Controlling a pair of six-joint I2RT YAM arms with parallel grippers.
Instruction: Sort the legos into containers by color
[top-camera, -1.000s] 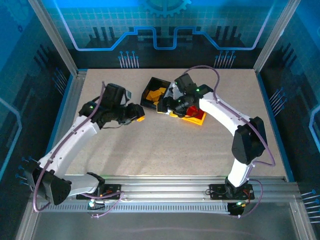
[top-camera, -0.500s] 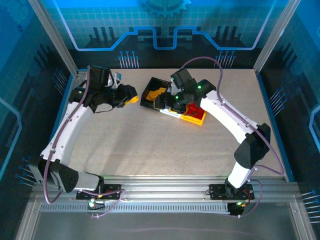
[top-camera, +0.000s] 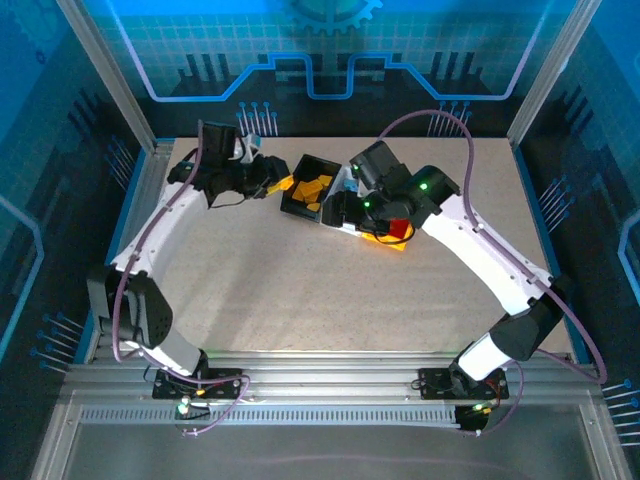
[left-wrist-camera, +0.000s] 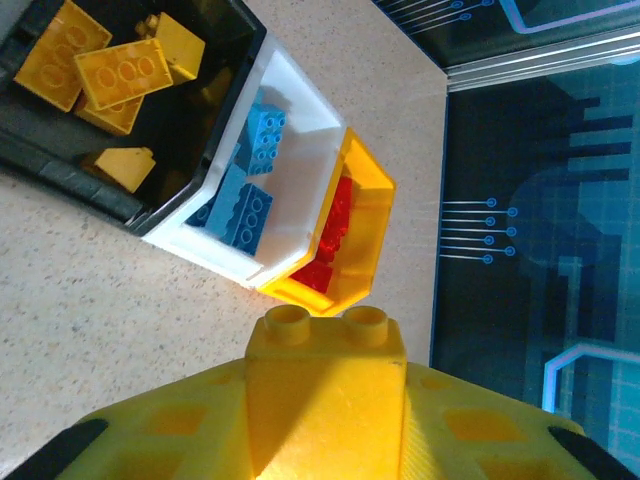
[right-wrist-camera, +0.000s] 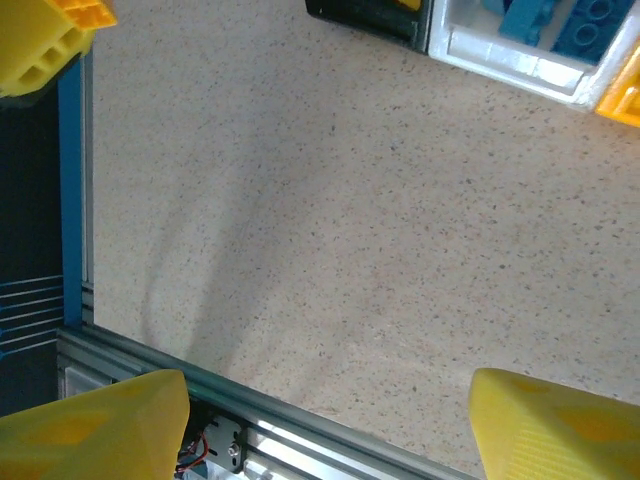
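Advanced since half a second ago: my left claw (top-camera: 277, 186), clenched on a yellow brick (top-camera: 284, 184), now sits at the black bin (top-camera: 318, 162).
Top view: the brick is at the bin's left rim. Left wrist view: the black bin holds yellow bricks (left-wrist-camera: 120, 70), the white bin (left-wrist-camera: 300, 120) blue bricks (left-wrist-camera: 250, 205), the yellow bin (left-wrist-camera: 375, 200) red bricks (left-wrist-camera: 335, 225); I should pass over the black bin's opening before releasing. Right wrist view: my right claw (right-wrist-camera: 330, 420) is released, empty, above the table (right-wrist-camera: 300, 200).
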